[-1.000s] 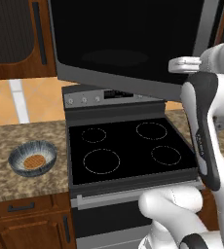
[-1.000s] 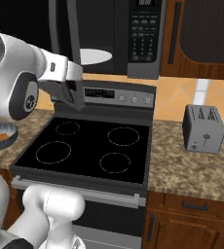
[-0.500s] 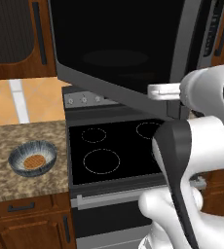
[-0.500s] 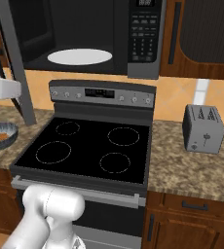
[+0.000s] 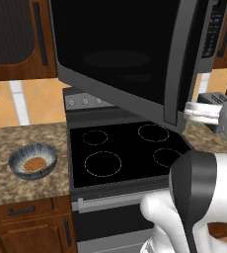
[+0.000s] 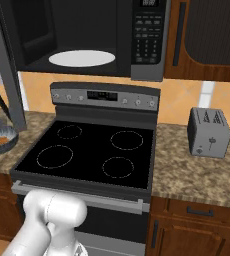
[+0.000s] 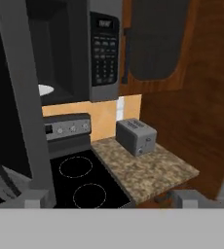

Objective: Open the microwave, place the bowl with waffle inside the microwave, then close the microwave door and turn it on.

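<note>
A wood-cabinet kitchen with speckled stone counters either side of a black stove (image 6: 89, 150) holds the microwave (image 6: 87, 37) above the cooktop, its microwave door (image 5: 120, 54) swung wide open over the burners. The gripper (image 7: 109, 200) shows two grey fingertips standing wide apart with nothing between them, near the door's free edge on the stove's right. From there the one bowl (image 5: 33, 160), carrying one waffle (image 5: 33, 163), lies well apart across the cooktop on the left counter, so the arm must likely swing left and down; one toaster (image 6: 209, 131) sits right.
</note>
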